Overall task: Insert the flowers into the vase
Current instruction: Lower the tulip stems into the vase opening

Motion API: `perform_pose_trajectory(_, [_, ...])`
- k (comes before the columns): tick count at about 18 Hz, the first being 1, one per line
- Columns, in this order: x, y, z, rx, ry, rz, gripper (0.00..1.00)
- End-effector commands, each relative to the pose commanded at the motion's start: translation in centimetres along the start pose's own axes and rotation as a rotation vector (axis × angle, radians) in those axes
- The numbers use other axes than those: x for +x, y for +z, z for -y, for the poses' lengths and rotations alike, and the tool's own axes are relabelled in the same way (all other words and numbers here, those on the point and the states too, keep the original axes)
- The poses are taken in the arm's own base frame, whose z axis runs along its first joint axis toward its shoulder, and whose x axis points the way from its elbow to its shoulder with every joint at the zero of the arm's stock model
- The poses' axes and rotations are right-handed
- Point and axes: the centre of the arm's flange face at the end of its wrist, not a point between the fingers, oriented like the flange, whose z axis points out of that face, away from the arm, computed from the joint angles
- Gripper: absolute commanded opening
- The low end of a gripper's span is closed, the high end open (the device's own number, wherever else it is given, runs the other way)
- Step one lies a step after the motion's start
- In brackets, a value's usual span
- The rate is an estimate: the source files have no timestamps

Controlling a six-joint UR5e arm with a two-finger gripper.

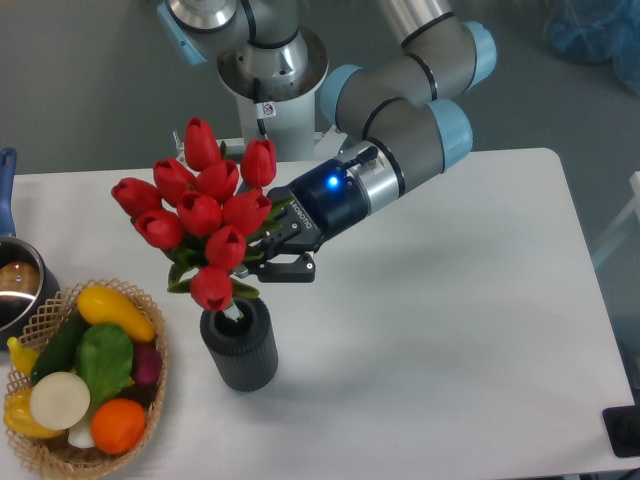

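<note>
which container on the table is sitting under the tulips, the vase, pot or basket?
The vase, the dark ribbed cylinder: the flowers, held by the gripper, hang right over its mouth. The wicker basket and the metal pot sit off to the left.

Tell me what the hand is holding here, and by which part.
The hand holds the bunch of red tulips, gripping the stems just below the buds and leaves, above the mouth of the dark ribbed vase. The stem ends already reach into the vase.

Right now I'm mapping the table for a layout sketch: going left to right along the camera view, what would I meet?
Metal pot → wicker basket → vase → gripper holding the flowers.
</note>
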Motion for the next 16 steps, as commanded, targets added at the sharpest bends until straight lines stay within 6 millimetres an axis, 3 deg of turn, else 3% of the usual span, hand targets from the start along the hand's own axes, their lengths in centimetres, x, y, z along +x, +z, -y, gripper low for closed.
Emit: perform_pose_trajectory(16, [-0.7, -1.3, -2.6, -0.003, -0.020, 0.025, 0.18])
